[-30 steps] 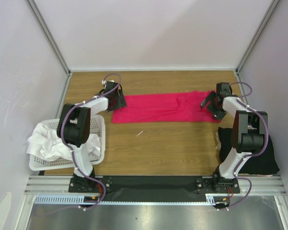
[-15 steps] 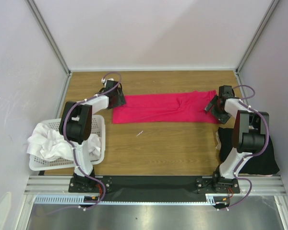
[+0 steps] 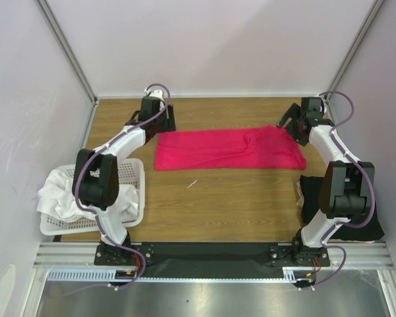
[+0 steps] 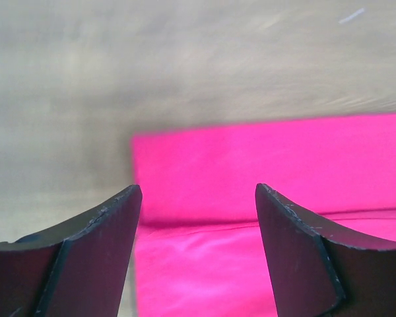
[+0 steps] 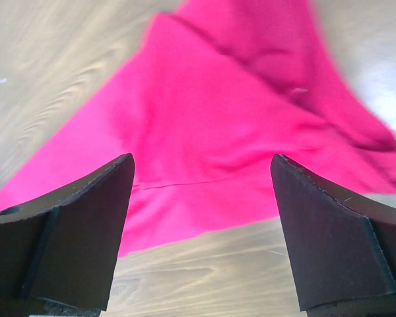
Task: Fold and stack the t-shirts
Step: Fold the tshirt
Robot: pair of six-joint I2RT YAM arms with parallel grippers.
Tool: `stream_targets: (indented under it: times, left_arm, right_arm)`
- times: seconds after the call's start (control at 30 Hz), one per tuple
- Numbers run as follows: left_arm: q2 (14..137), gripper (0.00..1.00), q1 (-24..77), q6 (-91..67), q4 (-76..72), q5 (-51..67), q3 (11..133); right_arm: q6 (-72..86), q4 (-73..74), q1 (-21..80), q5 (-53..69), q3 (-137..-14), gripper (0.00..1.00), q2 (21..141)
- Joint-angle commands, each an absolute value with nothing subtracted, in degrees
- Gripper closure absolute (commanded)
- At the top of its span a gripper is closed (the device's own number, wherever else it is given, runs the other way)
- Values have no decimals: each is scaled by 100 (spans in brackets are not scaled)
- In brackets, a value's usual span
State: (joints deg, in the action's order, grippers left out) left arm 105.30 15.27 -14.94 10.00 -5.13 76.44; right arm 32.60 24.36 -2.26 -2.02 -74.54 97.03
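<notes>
Crimson-pink t-shirt (image 3: 228, 148), black t-shirt (image 3: 360, 224), white shirts (image 3: 56, 191) in a white perforated basket (image 3: 131, 173), brown wood-grain table (image 3: 237, 205)

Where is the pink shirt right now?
In the top view the pink shirt lies flat across the far middle of the table, between the left arm and right arm, with the black shirt nearer on the right.
</notes>
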Motion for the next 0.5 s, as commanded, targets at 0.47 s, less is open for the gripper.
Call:
stream_targets:
  times: [0.47]
  left_arm:
    - [10503,31,1943,-376,1863,-754,7858]
  right_arm:
    - [3094,2777,-492,-764,-7234,18,9959]
